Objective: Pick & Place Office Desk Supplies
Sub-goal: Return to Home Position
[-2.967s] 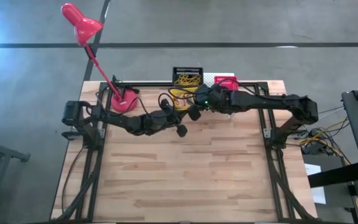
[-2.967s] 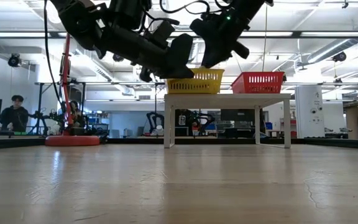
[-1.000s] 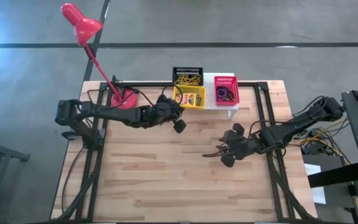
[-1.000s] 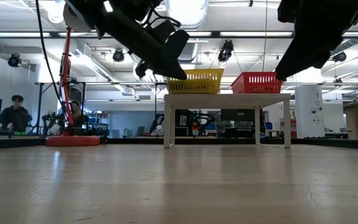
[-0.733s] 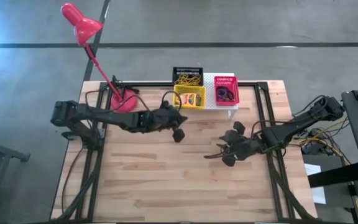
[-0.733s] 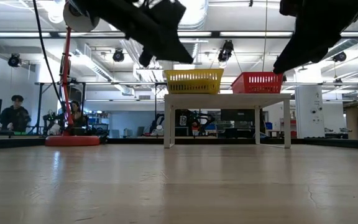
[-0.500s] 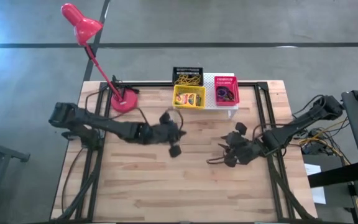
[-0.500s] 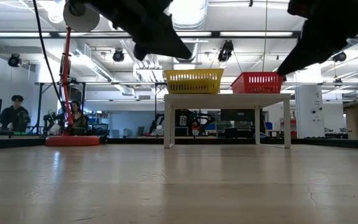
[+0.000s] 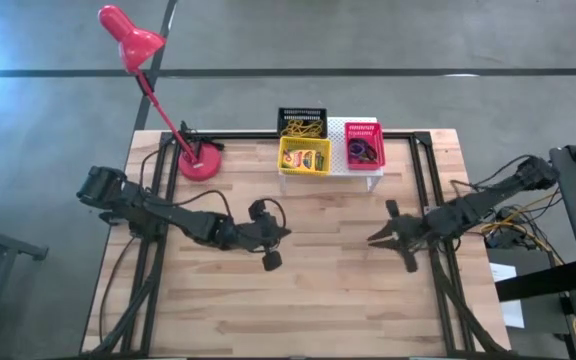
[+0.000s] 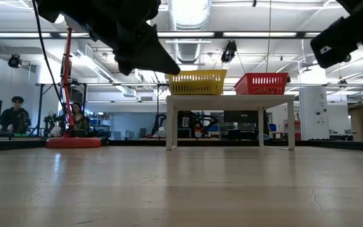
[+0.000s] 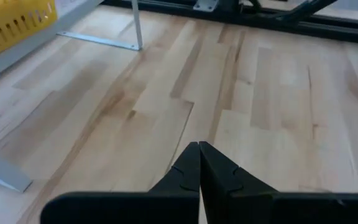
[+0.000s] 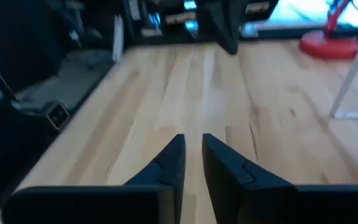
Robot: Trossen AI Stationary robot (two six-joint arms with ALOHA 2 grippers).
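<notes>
While both my arms hang clear of the riser, here is how things stand.

Left claw (image 9: 266, 238): over bare bench (image 9: 308, 300) left of centre; fingers pressed together, holding nothing.

Right claw (image 9: 396, 235): over the bench's right part; fingers nearly together with a thin gap between them, empty.

Supplies: all at the far edge. Yellow basket (image 9: 304, 156) and pink-red basket (image 9: 363, 146) sit side by side on the white riser (image 9: 372, 170); black basket (image 9: 301, 123) stands just behind the yellow one.

Contents: a crayon box (image 9: 310, 158) in the yellow basket, tan rubber bands (image 9: 301, 129) in the black, small rings (image 9: 361, 151) in the pink-red.

Crayon box axis: long side seems to run left to right, along the far edge.

Handling, my guess: box light, stiff card, best pinched across its narrow width; bands limp and snaggy; rings small and slippery.
</notes>
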